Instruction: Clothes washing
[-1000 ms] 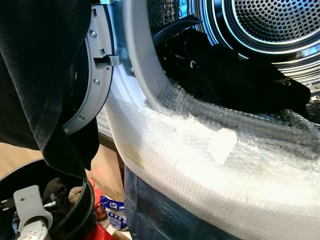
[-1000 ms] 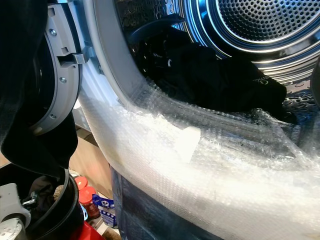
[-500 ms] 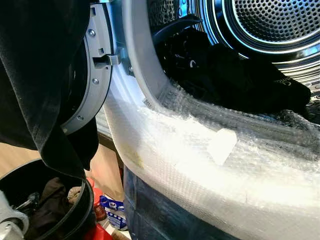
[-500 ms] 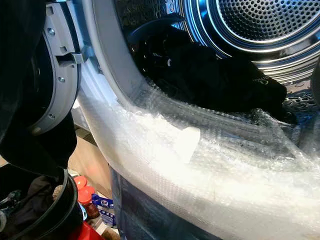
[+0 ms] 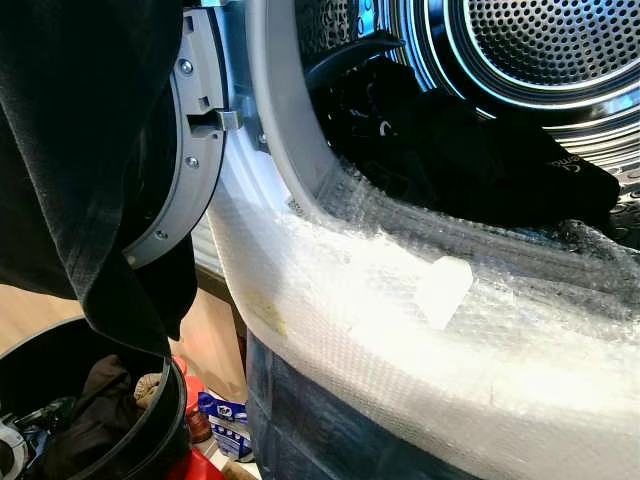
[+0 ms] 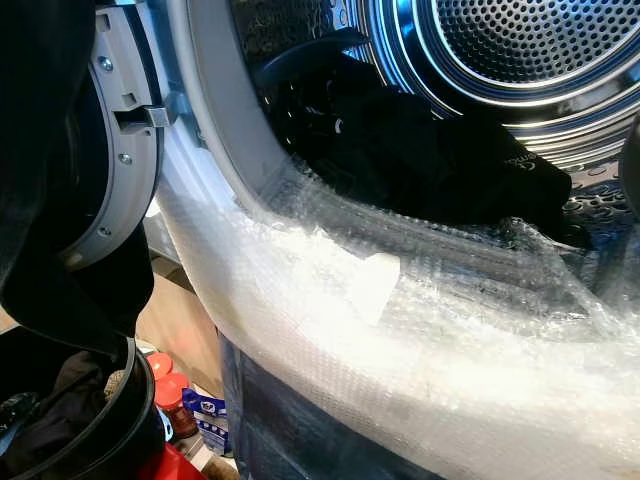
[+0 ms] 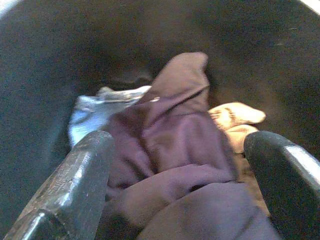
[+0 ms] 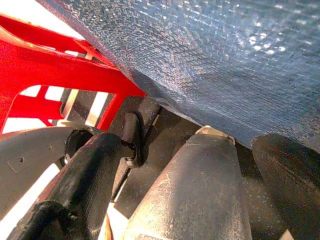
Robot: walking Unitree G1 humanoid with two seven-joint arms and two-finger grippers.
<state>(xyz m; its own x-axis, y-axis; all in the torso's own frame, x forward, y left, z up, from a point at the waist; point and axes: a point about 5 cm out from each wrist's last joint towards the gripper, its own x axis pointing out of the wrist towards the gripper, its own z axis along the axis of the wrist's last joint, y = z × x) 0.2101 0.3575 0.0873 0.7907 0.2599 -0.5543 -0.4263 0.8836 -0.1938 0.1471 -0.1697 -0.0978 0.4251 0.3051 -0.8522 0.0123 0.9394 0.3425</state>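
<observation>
Several garments lie in the black bucket (image 5: 150, 440) at our seven o'clock: a maroon cloth (image 7: 175, 150), a pale blue piece (image 7: 87, 115) and a cream sock (image 7: 237, 117). Our left gripper (image 7: 180, 165) hangs over the maroon cloth, jaws wide apart on either side. We could pinch several pieces at once, or drag a lift into the dark garment (image 5: 80, 150) draped over the open door (image 5: 195, 150). More dark laundry (image 5: 470, 160) sits in the drum (image 5: 560, 50), beyond the bubble wrap (image 5: 420, 330) on the sill at twelve o'clock. Our right gripper's jaws are wide apart too
</observation>
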